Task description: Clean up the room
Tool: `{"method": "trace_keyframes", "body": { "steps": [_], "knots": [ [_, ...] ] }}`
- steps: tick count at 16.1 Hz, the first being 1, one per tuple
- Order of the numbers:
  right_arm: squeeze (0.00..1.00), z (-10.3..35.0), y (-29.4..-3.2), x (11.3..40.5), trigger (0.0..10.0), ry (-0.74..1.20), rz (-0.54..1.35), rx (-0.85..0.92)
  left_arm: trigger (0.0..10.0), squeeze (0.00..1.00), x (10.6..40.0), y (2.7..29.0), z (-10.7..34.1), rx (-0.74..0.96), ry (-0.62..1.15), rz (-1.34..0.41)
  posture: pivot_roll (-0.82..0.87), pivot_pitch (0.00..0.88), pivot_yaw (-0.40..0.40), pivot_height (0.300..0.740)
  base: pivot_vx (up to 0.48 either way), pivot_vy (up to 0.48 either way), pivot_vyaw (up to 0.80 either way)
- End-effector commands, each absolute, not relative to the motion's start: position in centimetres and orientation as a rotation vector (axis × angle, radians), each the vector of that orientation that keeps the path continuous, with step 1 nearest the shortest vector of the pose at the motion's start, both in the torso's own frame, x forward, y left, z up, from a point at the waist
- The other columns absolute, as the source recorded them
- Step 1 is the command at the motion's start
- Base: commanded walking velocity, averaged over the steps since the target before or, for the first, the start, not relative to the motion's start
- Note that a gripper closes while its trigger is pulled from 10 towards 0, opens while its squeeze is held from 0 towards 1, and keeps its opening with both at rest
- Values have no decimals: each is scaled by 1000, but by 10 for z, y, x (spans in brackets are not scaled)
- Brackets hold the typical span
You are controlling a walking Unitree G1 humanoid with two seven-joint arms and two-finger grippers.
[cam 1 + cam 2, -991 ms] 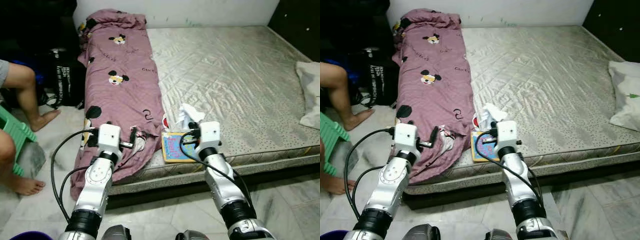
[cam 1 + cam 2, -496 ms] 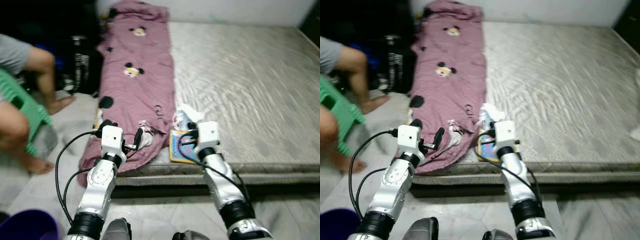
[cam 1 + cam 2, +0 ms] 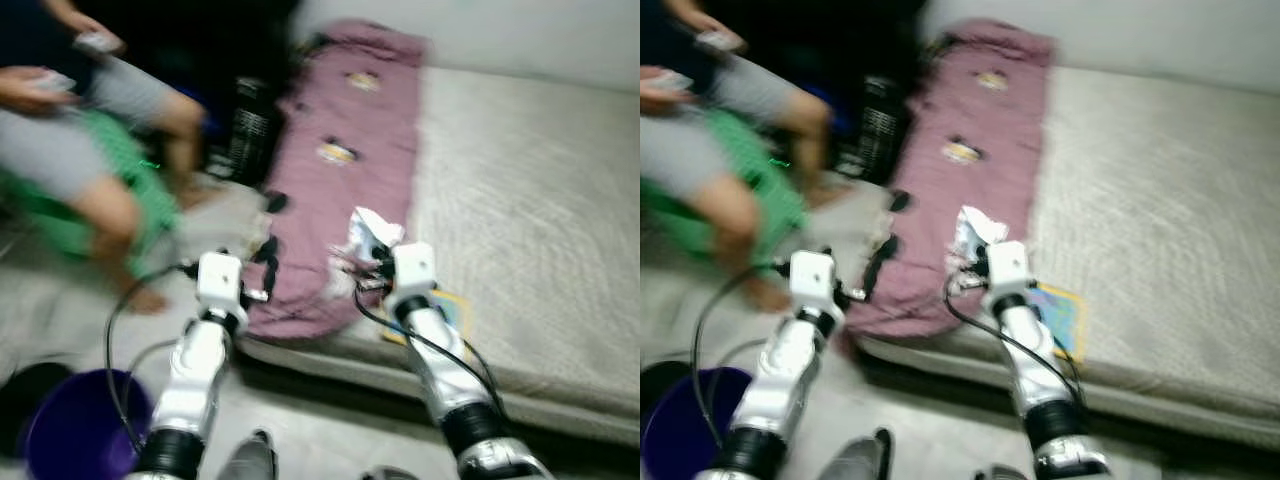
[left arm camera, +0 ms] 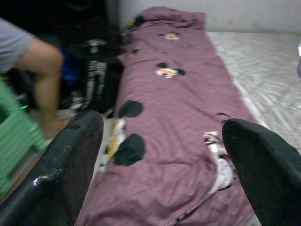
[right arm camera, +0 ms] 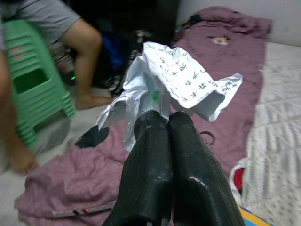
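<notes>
My right gripper (image 5: pixel 162 123) is shut on a crumpled white wrapper (image 5: pixel 174 77) with printed writing, held up above the edge of the mattress (image 3: pixel 520 220). In the head views the wrapper (image 3: pixel 372 232) sticks up just beyond the right wrist. My left gripper (image 4: pixel 162 141) is open with nothing between its fingers, held out over the near end of the purple Mickey-print blanket (image 4: pixel 174 117). A purple bucket (image 3: pixel 75 430) stands on the floor at the lower left, beside my left arm. A colourful flat book (image 3: pixel 445 312) lies on the mattress edge under my right arm.
A person sits on a green plastic stool (image 3: pixel 95 200) at the left, legs (image 3: pixel 110 205) stretched toward the bed. A black bag (image 3: pixel 250 130) leans by the blanket's side. The head views are blurred.
The head camera has swung left, bringing the person, stool and purple bucket into view and pushing the mattress right. Both arms have swung left too, the right still holding the wrapper.
</notes>
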State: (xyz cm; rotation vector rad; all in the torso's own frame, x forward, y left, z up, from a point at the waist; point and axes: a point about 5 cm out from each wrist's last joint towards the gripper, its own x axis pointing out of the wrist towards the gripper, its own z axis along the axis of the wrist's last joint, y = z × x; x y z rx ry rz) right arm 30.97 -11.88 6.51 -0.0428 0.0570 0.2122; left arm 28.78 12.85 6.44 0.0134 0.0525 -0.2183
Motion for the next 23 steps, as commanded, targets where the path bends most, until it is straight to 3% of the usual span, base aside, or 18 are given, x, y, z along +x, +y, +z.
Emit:
{"method": "trace_keyframes", "body": {
  "steps": [1, 23],
  "knots": [
    [0, 68, -118, 311, 10000, 46, 210, -36, 10000, 0, 288, 128, 64, 19, 62, -224, 26, 47, -30, 740, 0, 0, 800],
    [0, 68, -116, 311, 10000, 41, 233, -34, 10000, 0, 288, 120, 64, 19, 61, -250, 24, 51, -30, 740, 0, 0, 797]
  ]
}}
